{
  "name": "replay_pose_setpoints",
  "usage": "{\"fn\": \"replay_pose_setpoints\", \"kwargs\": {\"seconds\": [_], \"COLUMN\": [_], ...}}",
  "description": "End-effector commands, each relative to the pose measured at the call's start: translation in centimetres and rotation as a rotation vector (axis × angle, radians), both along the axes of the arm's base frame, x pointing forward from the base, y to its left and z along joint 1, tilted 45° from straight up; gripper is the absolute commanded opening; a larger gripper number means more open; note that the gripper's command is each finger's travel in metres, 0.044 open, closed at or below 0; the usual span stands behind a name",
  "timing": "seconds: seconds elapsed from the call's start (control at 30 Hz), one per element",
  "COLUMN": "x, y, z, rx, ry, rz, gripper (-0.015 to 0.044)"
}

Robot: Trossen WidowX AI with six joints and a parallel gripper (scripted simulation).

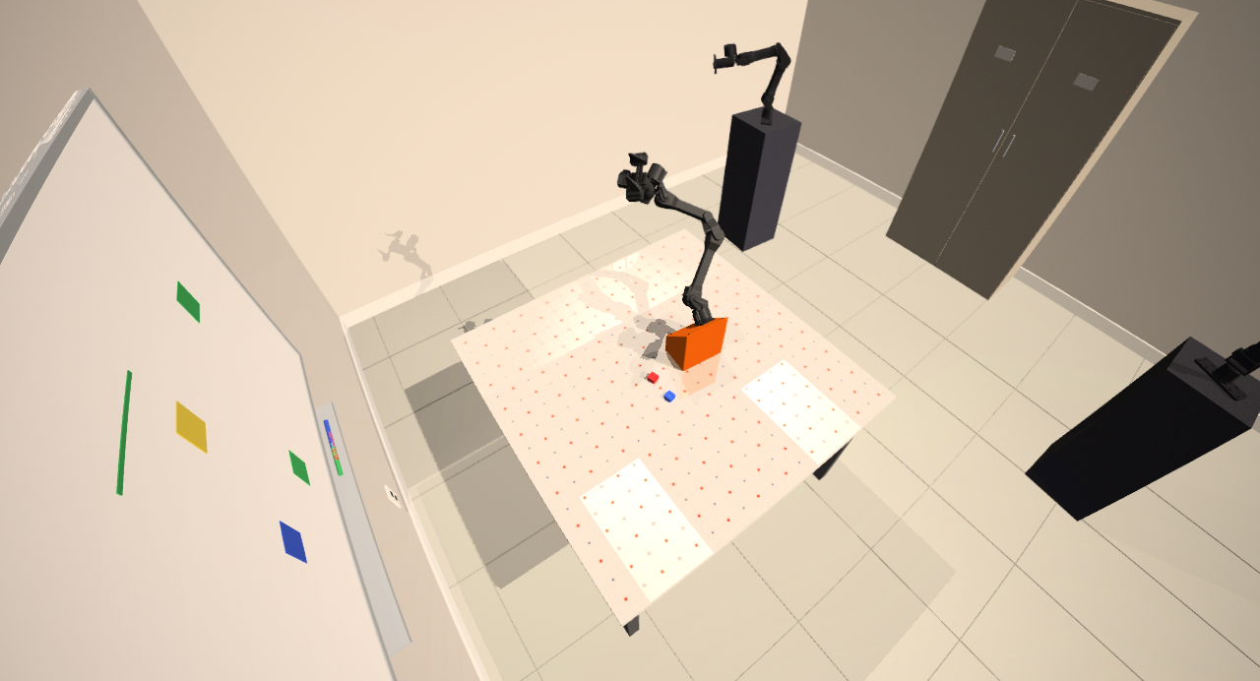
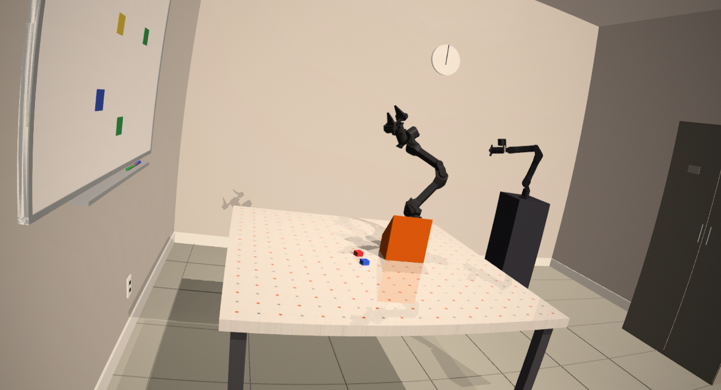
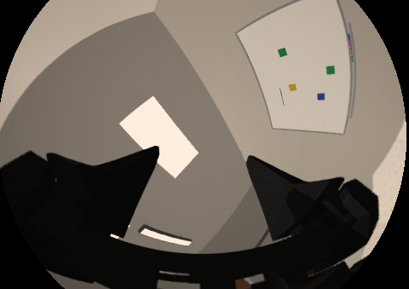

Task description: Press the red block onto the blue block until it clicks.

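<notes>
A small red block (image 1: 653, 377) (image 2: 358, 253) lies on the dotted table (image 1: 730, 465) (image 2: 282, 325). A small blue block (image 1: 669, 396) (image 2: 364, 262) lies close to it, with a narrow gap between them, nearer the front in the exterior view. My gripper (image 2: 392, 109) (image 3: 204, 155) is open and empty, high above the table and well away from both blocks. Its fingers point upward. The wrist view shows the ceiling and a wall between and beyond the fingers; neither block is visible there.
A large orange wedge-shaped block (image 1: 705, 346) (image 2: 407, 239) stands right beside the two small blocks, in front of the arm's base. A whiteboard (image 1: 220, 588) (image 2: 65, 135) (image 3: 307, 114) hangs on the side wall. Another black arm stands on a dark pedestal (image 1: 757, 183) (image 2: 519, 236) behind the table.
</notes>
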State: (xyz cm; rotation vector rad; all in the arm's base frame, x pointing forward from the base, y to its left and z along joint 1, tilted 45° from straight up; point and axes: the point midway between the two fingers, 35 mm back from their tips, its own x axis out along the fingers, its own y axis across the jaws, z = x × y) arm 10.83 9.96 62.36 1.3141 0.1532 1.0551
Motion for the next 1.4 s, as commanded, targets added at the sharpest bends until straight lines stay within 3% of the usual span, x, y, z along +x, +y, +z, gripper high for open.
{"fn": "replay_pose_setpoints", "kwargs": {"seconds": [0.0, 0.3, 0.67, 1.0, 1.37], "x": [3.0, 13.5, 26.5, 29.4, 29.7], "y": [-0.8, -2.4, -3.4, -3.2, -4.0], "z": [-0.7, -5.5, -20.0, -29.4, -47.9], "rx": [0.023, 0.025, -0.205, -0.414, -1.042], "ry": [0.031, 0.194, 0.531, 0.729, 1.017], "rz": [-0.046, -0.193, -0.448, -0.508, -0.587], "gripper": [0.044, 0.044, 0.044, 0.044, 0.044]}}
